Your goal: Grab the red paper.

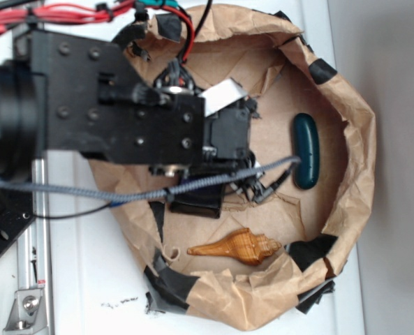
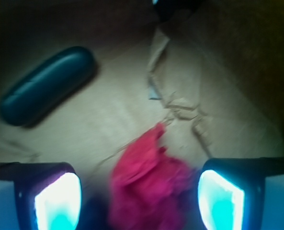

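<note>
Gripper (image 2: pixel 139 196) fingers spread wide, red paper (image 2: pixel 146 187) sitting right between them, lumpy wad, ready for closing.

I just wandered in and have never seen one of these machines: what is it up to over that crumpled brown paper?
A robot arm is reaching down into a nest of brown paper to pick up a red paper wad. Its gripper is open, one finger on each side of the wad, not yet closed on it. A dark green oblong object and a brown seashell lie untouched nearby in the nest.
</note>
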You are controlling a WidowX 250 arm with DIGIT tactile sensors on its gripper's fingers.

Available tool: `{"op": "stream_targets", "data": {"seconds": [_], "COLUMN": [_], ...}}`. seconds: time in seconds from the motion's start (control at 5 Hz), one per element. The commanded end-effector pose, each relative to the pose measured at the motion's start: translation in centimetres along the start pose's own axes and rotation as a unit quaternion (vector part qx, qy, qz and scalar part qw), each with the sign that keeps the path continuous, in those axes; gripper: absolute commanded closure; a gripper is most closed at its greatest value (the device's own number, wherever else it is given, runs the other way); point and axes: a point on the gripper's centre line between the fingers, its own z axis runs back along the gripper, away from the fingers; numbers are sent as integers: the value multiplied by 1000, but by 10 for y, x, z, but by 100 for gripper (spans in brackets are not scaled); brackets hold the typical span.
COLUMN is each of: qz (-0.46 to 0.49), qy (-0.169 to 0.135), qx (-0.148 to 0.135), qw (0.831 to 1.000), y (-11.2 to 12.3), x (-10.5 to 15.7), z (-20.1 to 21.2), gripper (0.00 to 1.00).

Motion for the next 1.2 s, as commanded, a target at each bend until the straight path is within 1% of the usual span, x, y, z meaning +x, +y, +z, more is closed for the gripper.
{"op": "stream_targets", "data": {"seconds": [0.0, 0.2, 0.4, 0.6, 0.8, 1.0], "qz": [-13, 2, 6, -2, -13, -20], "qy": [15, 51, 35, 1, -39, -54], "qx": [37, 16, 10, -35, -78, -99], "qw": [999, 999, 999, 999, 996, 993], "y": [18, 19, 16, 9, 2, -7], "x": [3, -5, 0, 16, 29, 32], "z": [-27, -42, -24, 19, 62, 80], "gripper": [0, 37, 100, 100, 100, 100]}}
